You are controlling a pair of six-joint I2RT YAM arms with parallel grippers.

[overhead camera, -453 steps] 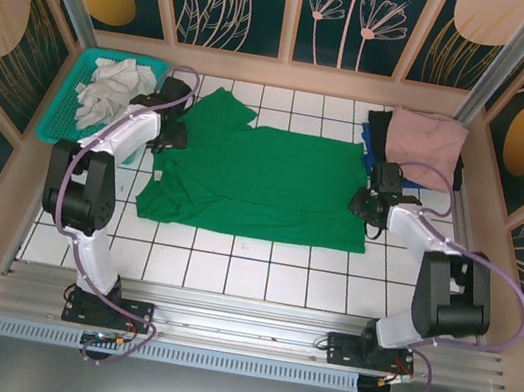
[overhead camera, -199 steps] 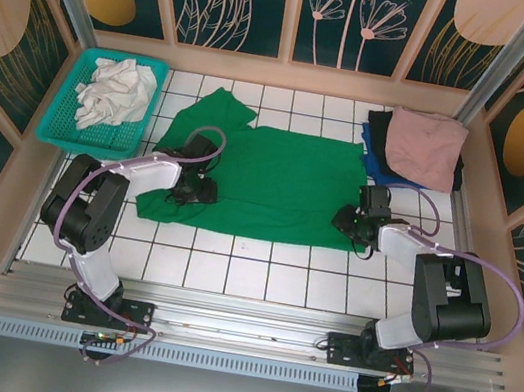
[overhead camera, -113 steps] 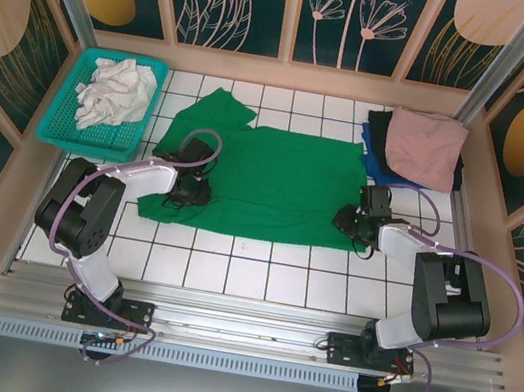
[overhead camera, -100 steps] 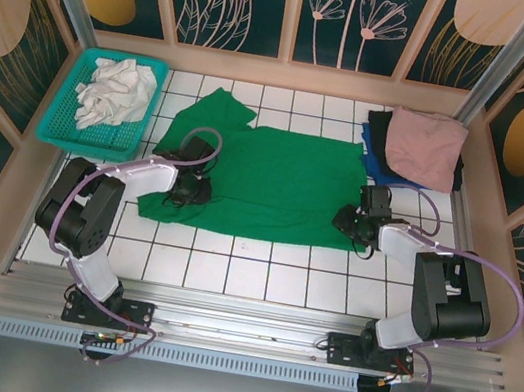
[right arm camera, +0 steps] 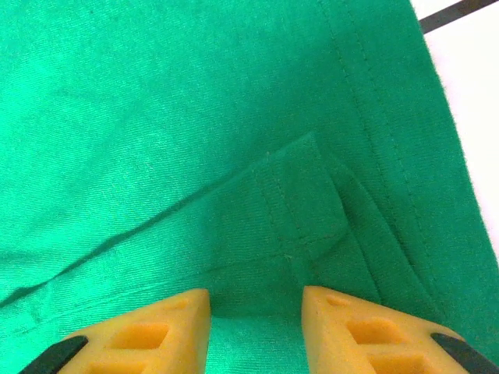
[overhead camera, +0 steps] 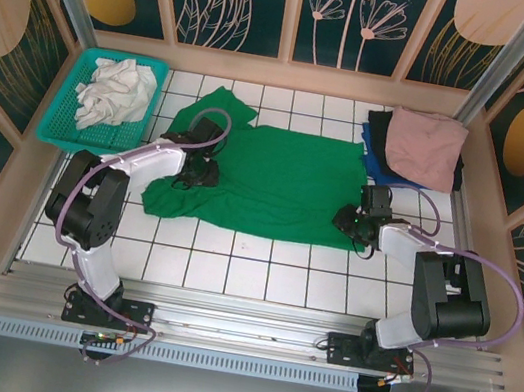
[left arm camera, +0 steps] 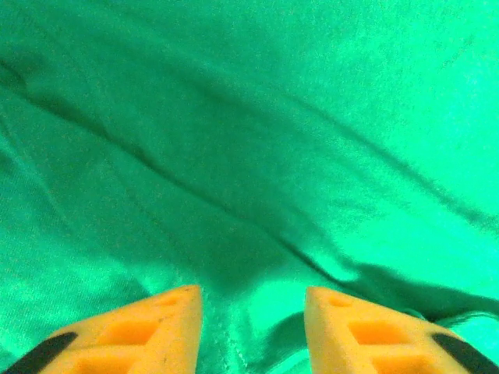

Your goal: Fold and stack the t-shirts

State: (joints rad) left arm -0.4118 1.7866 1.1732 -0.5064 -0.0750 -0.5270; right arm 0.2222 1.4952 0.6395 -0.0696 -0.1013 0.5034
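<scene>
At the far left of the white tiled table (overhead camera: 261,257) sits one teal plastic mesh basket (overhead camera: 85,136). One crumpled white cloth (overhead camera: 112,94) lies inside it.

There is one bright green short-sleeved t-shirt (overhead camera: 284,185). It is spread flat in the middle of the table, with its sleeves toward the basket side. In the far right corner is one pile of folded shirts. A dusty pink folded t-shirt (overhead camera: 424,143) is on top. A black folded t-shirt (overhead camera: 380,124) and a blue folded t-shirt (overhead camera: 371,154) peek out under it on the left. That looks like three, but the pile hides most of the lower ones. There are two grippers.

The left gripper (overhead camera: 198,169) is down over the sleeve end of the green t-shirt, near its left edge. In the left wrist view, the left gripper (left arm camera: 251,292) has its two yellow fingers (left arm camera: 168,327) apart. Wrinkled green t-shirt (left arm camera: 257,156) cloth lies in the gap and in front of them.

The right gripper (overhead camera: 354,222) is at the bottom hem end of the green t-shirt, near its right edge. In the right wrist view, the right gripper (right arm camera: 255,294) also has its yellow fingers (right arm camera: 359,331) apart. A small turned-over corner of the green t-shirt (right arm camera: 195,117) hem lies just in front of the gap. A bit of white table (right arm camera: 468,62) shows past the hem at the top right.
</scene>
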